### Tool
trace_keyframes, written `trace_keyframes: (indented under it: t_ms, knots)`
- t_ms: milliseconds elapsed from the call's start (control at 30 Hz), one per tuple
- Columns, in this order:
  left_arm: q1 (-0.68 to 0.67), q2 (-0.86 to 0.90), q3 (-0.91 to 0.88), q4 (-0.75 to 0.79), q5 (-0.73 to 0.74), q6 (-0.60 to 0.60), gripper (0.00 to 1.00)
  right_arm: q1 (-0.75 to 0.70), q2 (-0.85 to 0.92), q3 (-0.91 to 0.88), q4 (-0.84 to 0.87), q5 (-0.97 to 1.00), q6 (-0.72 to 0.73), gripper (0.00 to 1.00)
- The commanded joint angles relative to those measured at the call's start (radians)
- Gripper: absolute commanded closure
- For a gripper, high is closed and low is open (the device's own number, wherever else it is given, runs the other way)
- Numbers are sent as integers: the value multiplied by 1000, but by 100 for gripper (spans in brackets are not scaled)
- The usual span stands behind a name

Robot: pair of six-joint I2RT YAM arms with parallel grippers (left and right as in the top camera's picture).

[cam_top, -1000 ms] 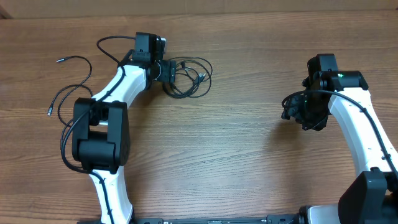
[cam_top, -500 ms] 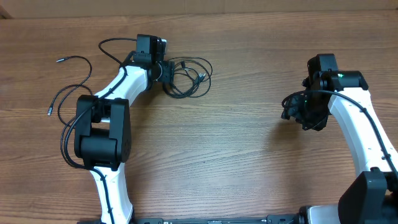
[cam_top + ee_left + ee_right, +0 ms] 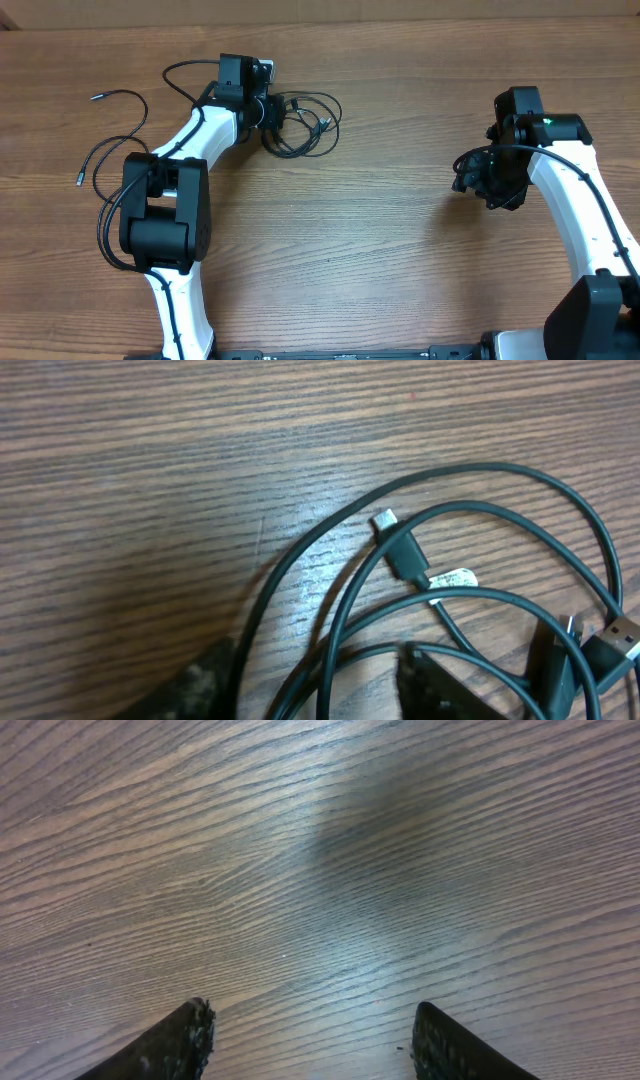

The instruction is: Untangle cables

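Observation:
A tangle of thin black cables (image 3: 305,122) lies in loose loops at the far left-centre of the wooden table. My left gripper (image 3: 272,112) is low over the tangle's left edge. In the left wrist view its fingertips (image 3: 212,682) are apart, and two or three cable strands (image 3: 335,650) run between them without being pinched. A small silver-tipped plug (image 3: 398,545) and a white label (image 3: 452,579) lie just ahead. Another thin cable (image 3: 118,94) lies apart at the far left. My right gripper (image 3: 487,185) stands open over bare wood, and nothing is between its fingers (image 3: 180,1045).
The left arm's own thicker black cable (image 3: 180,68) arcs behind its wrist. A larger plug (image 3: 612,640) lies at the right edge of the left wrist view. The table's back edge (image 3: 400,22) runs close behind the tangle.
The left jaws have narrowed around the cable strands and the left wrist has shifted slightly. The right arm has not moved.

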Motion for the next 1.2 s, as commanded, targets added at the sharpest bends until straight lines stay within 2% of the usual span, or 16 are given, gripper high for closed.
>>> trace_keyframes:
  t_ms: [0, 100, 200, 333, 400, 433, 467, 667, 733, 800, 900, 1000, 1167]
  knots:
    - [1, 14, 9, -2, 19, -10, 56, -3, -3, 2, 4, 5, -4, 38]
    - [1, 11, 9, -2, 20, -10, 58, -3, -3, 2, 4, 5, -4, 38]
    - [1, -3, 9, -3, 35, -9, 67, -3, -3, 2, 3, 5, -4, 38]
    - [1, -37, 9, -3, 44, -10, 71, -3, -3, 2, 4, 5, -4, 38]
    - [1, -61, 9, -8, 43, -10, 84, -3, -3, 2, 4, 5, -4, 38]
    - [1, -74, 9, -13, 44, -10, 87, -3, -3, 2, 4, 5, -4, 38]
    - [1, -94, 9, -25, 44, -10, 96, -3, -3, 2, 3, 5, -4, 38]
    - [0, -210, 10, -108, 69, -10, 96, -3, -3, 2, 5, 5, -4, 37]
    - [0, -251, 10, -124, 139, -10, 96, -3, -3, 2, 5, 5, -4, 33]
    - [0, -292, 10, -125, 268, -10, 96, -3, -3, 2, 11, -7, -5, 30]
    - [0, -367, 10, -119, 470, -10, 96, -3, -3, 2, 58, -130, -27, 28]
    - [-5, -442, 10, -104, 586, -22, 96, -1, -3, 2, 143, -320, -91, 29]
    - [-58, -607, 10, -99, 575, -43, 96, 52, -2, 2, 356, -468, -81, 29]
